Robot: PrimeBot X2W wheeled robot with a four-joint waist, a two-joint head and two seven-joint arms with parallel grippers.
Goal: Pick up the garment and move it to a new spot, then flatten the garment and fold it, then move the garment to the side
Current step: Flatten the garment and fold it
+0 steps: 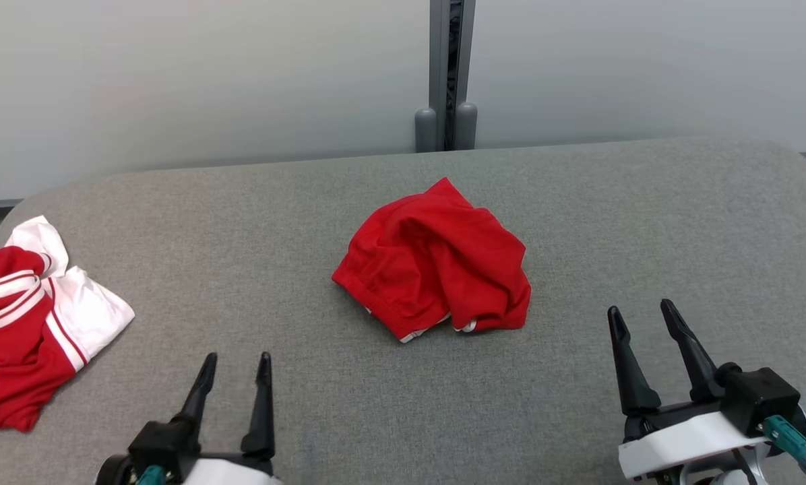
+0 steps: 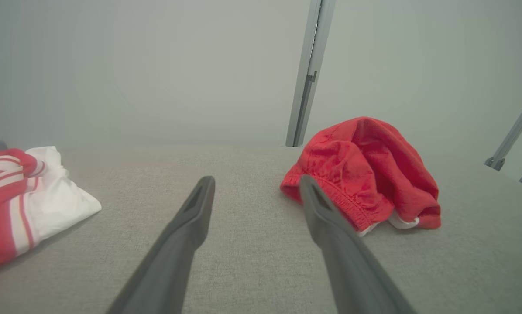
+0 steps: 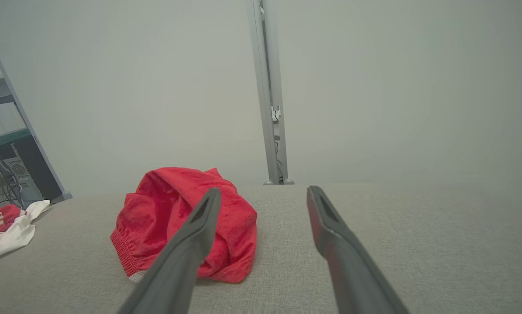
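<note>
left claw [image 1: 238, 357]: black tapered fingers [image 1: 261, 404] | right claw [image 1: 639, 307]: white housing [image 1: 686, 438], teal plug [image 1: 785, 432]

Our left gripper [image 2: 256, 179] hovers over grey fabric surface [image 2: 252, 270], two dark fingers [image 2: 187, 235] spread wide, bare surface between them. We see crumpled red garment [image 2: 370, 165] ahead to right, heaped, elastic hem facing us, white trim at lower edge. Right fingertip overlaps its near edge in view; contact unclear. Red-and-white jersey [image 2: 29, 205] lies at far left, well apart from garment. Pale wall behind, grey post [image 2: 307, 74] upright.
</note>
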